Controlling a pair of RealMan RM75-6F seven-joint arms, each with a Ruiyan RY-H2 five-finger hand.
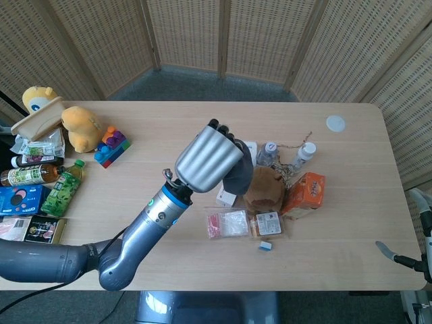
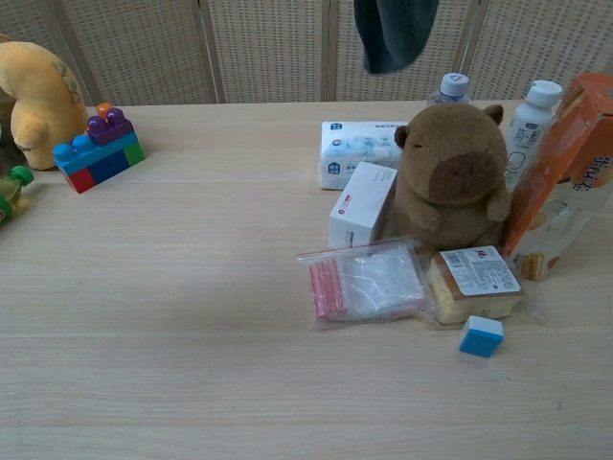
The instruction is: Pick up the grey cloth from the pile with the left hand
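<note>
My left hand (image 1: 206,158) is raised high above the table and grips the grey cloth (image 1: 237,174), which hangs from its fingers over the pile. In the chest view only the cloth's lower end (image 2: 393,34) shows, dangling at the top edge above the brown capybara plush (image 2: 452,177); the hand itself is out of that frame. The plush (image 1: 264,190) stands uncovered in the pile. My right hand is at the right edge of the head view.
Around the plush lie a white box (image 2: 361,203), tissue pack (image 2: 359,153), zip bag (image 2: 369,281), wrapped bread (image 2: 474,284), blue block (image 2: 480,336), orange carton (image 2: 565,172) and two bottles (image 2: 529,120). Toy bricks (image 1: 111,146), yellow plush (image 1: 79,127) and drinks (image 1: 64,188) sit at the left.
</note>
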